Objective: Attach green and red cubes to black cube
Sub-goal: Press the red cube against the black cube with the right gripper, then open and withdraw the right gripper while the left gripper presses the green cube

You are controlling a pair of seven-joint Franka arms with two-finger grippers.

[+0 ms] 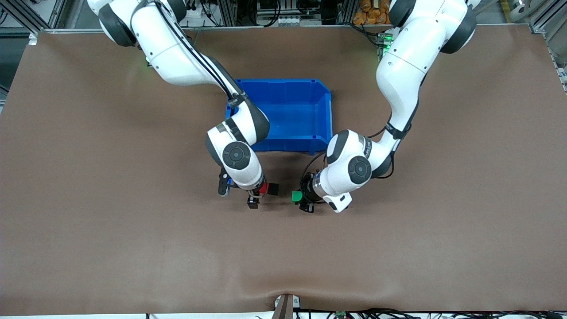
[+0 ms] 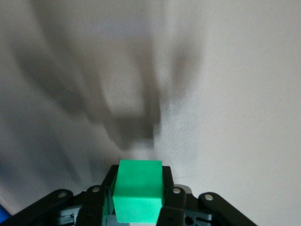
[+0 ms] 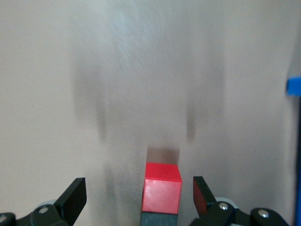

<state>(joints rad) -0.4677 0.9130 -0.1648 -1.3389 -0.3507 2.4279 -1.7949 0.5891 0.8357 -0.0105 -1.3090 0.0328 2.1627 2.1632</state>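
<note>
The red cube (image 1: pixel 263 189) and the black cube (image 1: pixel 273 189) sit side by side on the table, touching, nearer to the front camera than the blue bin. My right gripper (image 1: pixel 258 195) is low over them and open. In the right wrist view the red cube (image 3: pixel 162 187) lies between the spread fingers (image 3: pixel 75 195), with the black cube (image 3: pixel 159 220) against it. My left gripper (image 1: pixel 302 202) is shut on the green cube (image 1: pixel 296 196), low over the table, a short gap from the black cube. In the left wrist view the green cube (image 2: pixel 138 190) sits between the fingers (image 2: pixel 175 197).
The blue bin (image 1: pixel 283 83) stands open at the table's middle, farther from the front camera than the cubes. A corner of it shows in the right wrist view (image 3: pixel 294 85). Brown table surface lies around the cubes.
</note>
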